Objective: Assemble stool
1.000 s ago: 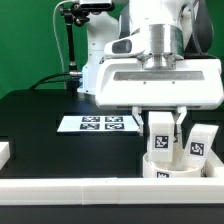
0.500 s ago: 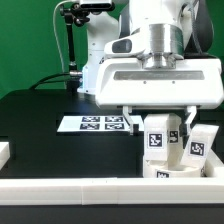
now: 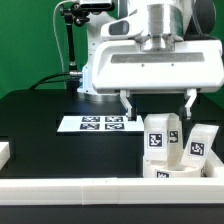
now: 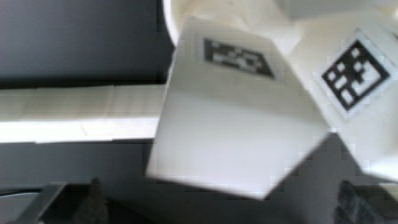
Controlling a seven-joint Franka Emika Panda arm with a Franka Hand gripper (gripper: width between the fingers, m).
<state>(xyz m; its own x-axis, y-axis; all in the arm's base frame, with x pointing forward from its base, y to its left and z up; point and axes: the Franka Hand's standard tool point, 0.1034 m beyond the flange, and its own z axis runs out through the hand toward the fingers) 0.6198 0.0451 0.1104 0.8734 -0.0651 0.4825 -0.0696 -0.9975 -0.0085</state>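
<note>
Stool leg standing free on the seat, gripper open above it.

One tagged white leg stands upright on the round seat near the front of the black surface, towards the exterior view's right; a second leg stands just beside it, slightly tilted. The gripper hangs above the first leg with its fingers spread wide, touching nothing. The marker board lies flat farther back, and a long white rail runs along the front edge. In the wrist view the leg fills the frame, blurred.
</note>
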